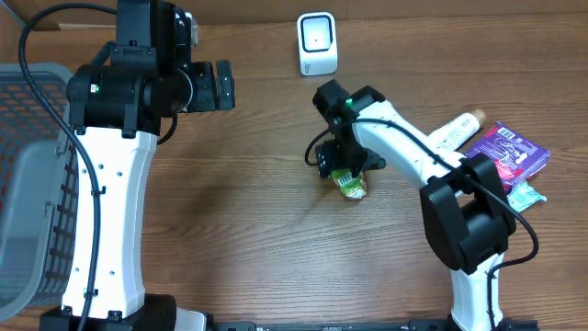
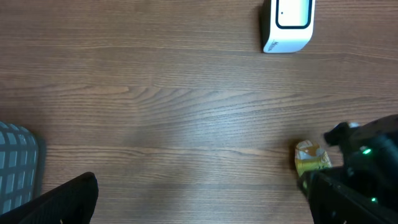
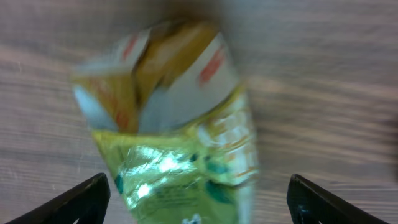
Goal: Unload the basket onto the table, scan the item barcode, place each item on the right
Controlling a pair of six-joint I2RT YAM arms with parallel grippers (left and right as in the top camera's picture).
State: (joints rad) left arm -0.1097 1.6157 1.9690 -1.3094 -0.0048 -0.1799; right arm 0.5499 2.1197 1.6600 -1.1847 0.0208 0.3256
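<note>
The right gripper (image 3: pixel 198 204) stands released, its fingers (image 3: pixel 81 200) wide on either side of a yellow-green packet (image 3: pixel 180 124). The packet is blurred, its print unreadable and its lower end cut off in the wrist view. From overhead, the gripper hides most of the packet, near the middle of the surface (image 1: pixel 257 230). The right arm (image 1: pixel 413 147) reaches in, bent, from the near right corner. A white scanner (image 1: pixel 317 43) stands by the far edge. The left gripper (image 1: pixel 223 85), spread and empty, hovers toward the far left.
</note>
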